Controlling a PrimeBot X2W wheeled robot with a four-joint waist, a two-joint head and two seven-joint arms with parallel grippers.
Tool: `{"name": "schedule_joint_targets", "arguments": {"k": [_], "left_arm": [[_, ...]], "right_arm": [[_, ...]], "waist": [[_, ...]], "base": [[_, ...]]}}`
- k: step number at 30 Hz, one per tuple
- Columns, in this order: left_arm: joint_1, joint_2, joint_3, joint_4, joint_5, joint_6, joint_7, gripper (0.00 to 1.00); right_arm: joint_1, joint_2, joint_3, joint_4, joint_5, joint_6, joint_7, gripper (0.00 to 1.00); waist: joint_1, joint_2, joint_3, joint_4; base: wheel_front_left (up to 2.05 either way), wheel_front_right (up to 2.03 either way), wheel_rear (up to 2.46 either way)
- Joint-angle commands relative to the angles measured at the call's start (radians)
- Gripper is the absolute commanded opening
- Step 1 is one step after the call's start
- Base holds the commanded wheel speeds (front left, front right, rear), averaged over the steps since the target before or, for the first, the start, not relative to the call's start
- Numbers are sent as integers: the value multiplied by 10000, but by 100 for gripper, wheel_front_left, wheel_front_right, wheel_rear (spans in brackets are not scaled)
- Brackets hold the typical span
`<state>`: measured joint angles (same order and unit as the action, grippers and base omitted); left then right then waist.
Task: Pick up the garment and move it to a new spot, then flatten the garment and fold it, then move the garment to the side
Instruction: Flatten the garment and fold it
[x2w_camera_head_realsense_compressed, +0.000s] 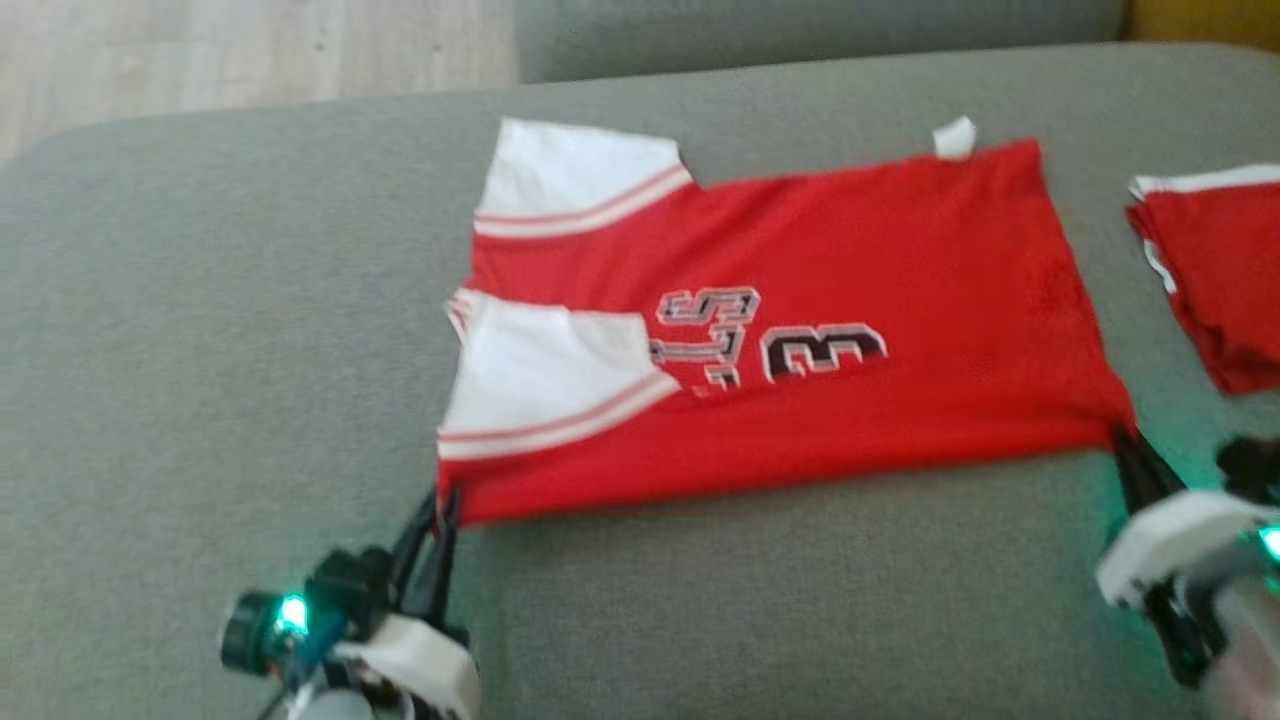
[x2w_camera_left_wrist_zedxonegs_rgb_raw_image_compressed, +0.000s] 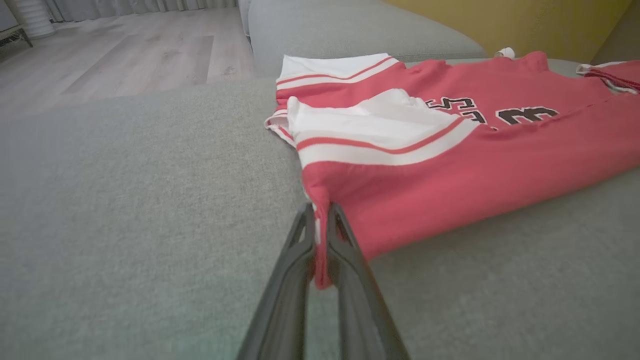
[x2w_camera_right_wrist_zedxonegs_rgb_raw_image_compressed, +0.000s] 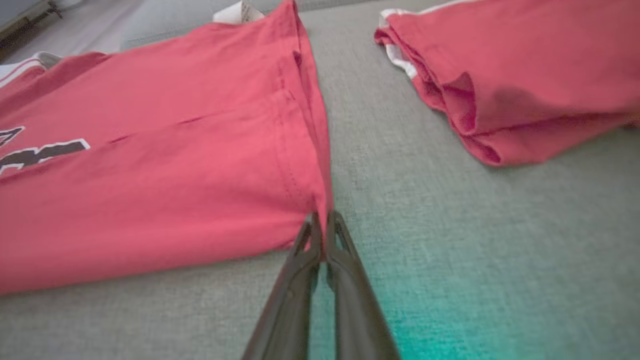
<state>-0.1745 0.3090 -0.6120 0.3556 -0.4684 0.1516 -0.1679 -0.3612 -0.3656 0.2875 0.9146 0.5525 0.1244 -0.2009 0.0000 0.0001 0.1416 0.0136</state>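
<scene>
Head view: I find the red jersey (x2w_camera_head_realsense_compressed: 850, 260) laid flat across the middle of the grey sofa cushion (x2w_camera_head_realsense_compressed: 200, 350), its white sleeves (x2w_camera_head_realsense_compressed: 560, 370) toward the left of the frame and a white tag (x2w_camera_head_realsense_compressed: 955, 137) at its upper right edge. Dark lettering and the figure 3 (x2w_camera_head_realsense_compressed: 822, 352) sit near its centre. The left pincer (x2w_camera_head_realsense_compressed: 445, 500) comes up from the lower left and meets the jersey's lower left corner. The right pincer (x2w_camera_head_realsense_compressed: 1125, 437) comes in at the lower right and meets the lower right corner. A second red garment (x2w_camera_head_realsense_compressed: 1220, 270), folded, lies at the right edge, apart from the jersey. Pale wooden floor (x2w_camera_head_realsense_compressed: 250, 50) shows at the upper left. Left wrist view: the two dark fingers are drawn together at centre frame with a fold of the jersey's red corner pinched between them. I record this pincer as closed on the jersey. The sleeves lie just above and to the right of the grip. Right wrist view: the fingers are pressed together at the jersey's hem corner, with red cloth caught between the tips, so this pincer is likewise closed on the jersey. The second garment lies at the upper right, with bare cushion between the two.
</scene>
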Motion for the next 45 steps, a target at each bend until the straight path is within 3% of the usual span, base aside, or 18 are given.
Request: {"name": "schedule_joint_targets", "arguments": {"k": [1, 9, 21, 22, 24, 25, 26, 27, 34, 40, 45], "left_arm": [[122, 310, 355, -412, -121, 155, -42, 0], [1267, 366, -60, -1033, -312, 186, 255, 0], [1509, 593, -35, -1213, -320, 418, 265, 0], [1498, 594, -26, -1226, -324, 414, 219, 20], [1491, 605, -28, -1228, -318, 426, 180, 39], [1484, 604, -39, -1224, -321, 429, 188, 49], [1465, 594, -42, -1219, -326, 438, 194, 87], [1427, 592, -44, -1225, -309, 450, 180, 100], [466, 750, 111, -1724, -50, 440, 130, 100], [-1884, 1344, 396, -2118, 148, -226, 1070, 100], [-4376, 1844, 550, -1785, 100, -1075, 2717, 100]], "right_arm": [[394, -620, 127, -328, 232, 63, -166, 0], [2294, -1416, -168, -1600, 1036, 63, -34, 0], [3737, -1110, -1135, -3066, 636, 63, 420, 0], [3803, -1072, -1241, -3175, 534, 63, 491, 16], [3903, -975, -1421, -3410, 319, 63, 645, 100], [3940, -910, -1564, -3521, 226, 63, 684, 100], [3971, -841, -1721, -3648, 112, 63, 682, 100], [3997, -764, -1855, -3808, -7, 63, 669, 100], [4057, -185, -2647, -5174, -1195, 63, 218, 100], [3702, 425, -2615, -6255, -1900, 63, 294, 100], [3321, 670, -2421, -6871, -2108, 63, 310, 100]], "waist": [[0, -1, -247, 263], [0, -1, -477, 637], [0, -1, -500, 537], [0, -1, -499, 493], [0, -1, -462, 386], [0, -1, -436, 330], [0, -1, -418, 279], [0, -1, -405, 219], [0, -1, -242, -288], [0, -1, 331, -907], [0, -1, 1128, -1462]], "base": [[0, 0, 0], [0, 0, 0], [0, 0, 0], [0, 0, 0], [0, 0, 0], [0, 0, 0], [0, 0, 0], [0, 0, 0], [0, 0, 0], [0, 0, 0], [0, 0, 0]]}}
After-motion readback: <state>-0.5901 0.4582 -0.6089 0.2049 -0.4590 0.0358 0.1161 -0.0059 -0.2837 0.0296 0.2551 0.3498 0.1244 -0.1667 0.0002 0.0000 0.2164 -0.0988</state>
